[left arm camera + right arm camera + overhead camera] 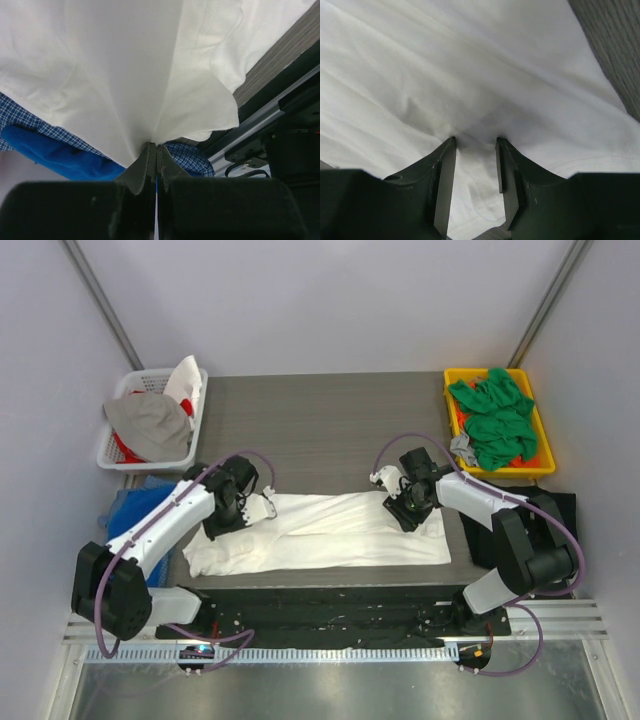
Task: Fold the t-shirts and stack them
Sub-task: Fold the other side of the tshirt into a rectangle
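A white t-shirt [320, 532] lies spread in a long band across the front of the table. At its upper left end my left gripper [262, 507] is shut on the cloth; in the left wrist view the white t-shirt [125, 65] fans out from the closed gripper [153, 146]. My right gripper [393, 502] stands on the shirt's upper right part. The right wrist view shows this gripper [475, 140] open, both tips pressed down onto the white t-shirt [470, 65]. Green t-shirts [492, 418] are heaped in a yellow bin [535, 468] at the back right.
A white basket [112, 452] at the back left holds grey cloth [150, 425]. Blue and blue-checked cloth [192, 156] lies off the table's left side. Something flat and black [560, 502] lies by the right arm. Grey table [615, 45] shows beside the shirt.
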`<state>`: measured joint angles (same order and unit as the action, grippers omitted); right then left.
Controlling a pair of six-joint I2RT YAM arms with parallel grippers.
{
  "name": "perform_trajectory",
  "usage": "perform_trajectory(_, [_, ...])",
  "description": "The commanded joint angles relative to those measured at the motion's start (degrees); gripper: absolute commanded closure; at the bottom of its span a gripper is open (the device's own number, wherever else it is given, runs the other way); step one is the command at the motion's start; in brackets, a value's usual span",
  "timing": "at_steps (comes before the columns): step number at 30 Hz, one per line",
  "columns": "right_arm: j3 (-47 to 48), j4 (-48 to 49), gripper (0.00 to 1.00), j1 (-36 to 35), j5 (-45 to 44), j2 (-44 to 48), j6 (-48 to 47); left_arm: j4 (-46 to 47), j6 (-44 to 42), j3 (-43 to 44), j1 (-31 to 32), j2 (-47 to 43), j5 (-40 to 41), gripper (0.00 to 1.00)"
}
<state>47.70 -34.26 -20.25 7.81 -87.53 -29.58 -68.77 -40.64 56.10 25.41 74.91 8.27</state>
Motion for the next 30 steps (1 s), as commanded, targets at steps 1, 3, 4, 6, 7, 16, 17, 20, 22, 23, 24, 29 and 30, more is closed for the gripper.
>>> perform_trajectory(1, [-1.6, 1.2, 0.56, -0.3, -0.5, -3.0, 0.0, 4.6, -2.0, -2.7, -0.3, -2.4, 6.2, 0.89])
perform_trajectory(3, [-1.7, 1.1, 0.56, -0.2, -0.6, -2.7, 0.0, 6.4, -2.4, -4.1, -0.2, -2.8, 8.1, 0.86])
perform_trajectory(4, [-1.8, 1.0, 0.56, -0.3, -0.6, -2.6, -0.1, 7.8, -2.5, -4.6, -0.3, -3.0, 8.7, 0.8])
perform_trajectory(6, [-1.9, 1.0, 0.56, -0.2, -0.7, -2.6, -0.1, 9.2, -2.9, -5.4, -0.3, -3.8, 10.3, 0.71])
perform_trajectory(7, [-1.9, 1.0, 0.56, -0.3, -0.7, -2.6, -0.1, 11.2, -2.9, -5.6, -0.4, -4.3, 10.9, 0.62])
perform_trajectory(16, [-1.7, 1.0, 0.56, -0.3, -0.4, -2.9, -0.2, 8.9, -0.8, 0.9, -0.6, -7.9, 3.6, 0.41])
perform_trajectory(17, [-1.6, 1.1, 0.56, -0.2, -0.3, -2.9, -0.2, 7.9, -0.5, 1.4, -0.6, -7.6, 0.6, 0.41])
perform_trajectory(20, [-1.5, 1.0, 0.56, -0.3, -0.2, -3.3, 0.0, 6.1, 0.5, 1.3, -0.6, -5.5, -5.8, 0.41])
perform_trajectory(22, [-1.4, 1.0, 0.56, -0.2, -0.2, -3.1, 0.0, 4.0, 0.5, 1.0, -0.6, -3.9, -8.9, 0.44])
perform_trajectory(23, [-1.5, 1.0, 0.56, -0.3, -0.3, -2.9, 0.0, 3.4, 0.6, 0.9, -0.5, -2.7, -13.2, 0.44])
perform_trajectory(24, [-1.7, 1.0, 0.56, -0.3, -0.3, -2.9, -0.1, 2.3, 0.4, 0.7, -0.5, -2.3, -14.8, 0.47])
perform_trajectory(29, [-1.6, 1.0, 0.56, -0.2, -0.4, -3.5, -0.1, 4.3, 0.4, -2.0, 0.1, -3.2, -19.3, 0.49])
perform_trajectory(30, [-1.4, 1.0, 0.56, -0.3, -0.4, -3.7, 0.1, 5.1, 0.3, -2.6, 0.1, -2.9, -19.3, 0.49])
